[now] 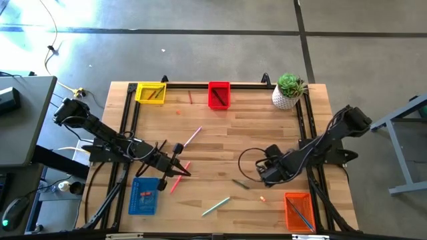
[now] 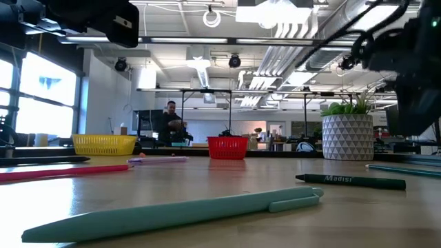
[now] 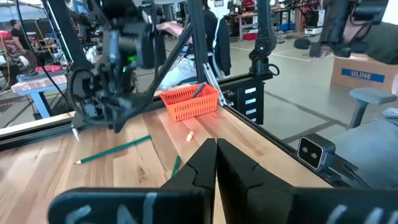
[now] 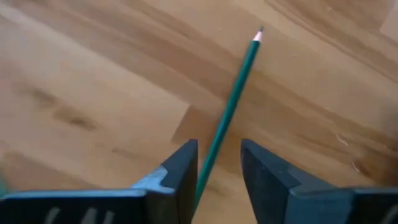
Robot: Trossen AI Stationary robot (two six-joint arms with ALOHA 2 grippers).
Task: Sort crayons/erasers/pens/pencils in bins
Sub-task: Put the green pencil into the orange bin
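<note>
Left gripper (image 1: 179, 162): over the counter (image 1: 220, 127) at about 8 o'clock, well above the wood; in the left wrist view its fingers (image 3: 200, 163) are pressed together with nothing between them.
Right gripper (image 1: 267, 175): low over the counter at about 4 o'clock; in the right wrist view its fingers (image 4: 180, 167) stand slightly apart, straddling a green pencil (image 4: 231, 106) that lies on the wood; contact with the pencil cannot be judged.
Yellow bin (image 1: 151, 92): 11 o'clock corner, holding at least one item.
Red bin (image 1: 219, 95): 12 o'clock edge, holding a dark item.
Blue bin (image 1: 145, 195): 7 o'clock edge, holding small red pieces.
Orange bin (image 1: 299, 211): 5 o'clock corner, holding a pen.
Pink pen (image 1: 192, 137): loose near the centre, toward 10 o'clock.
Teal pen (image 1: 216, 206): loose at 6 o'clock.
Dark green crayon (image 1: 241, 184): loose just beside the right gripper.
Plant pot (image 1: 288, 92): 1 o'clock corner.
</note>
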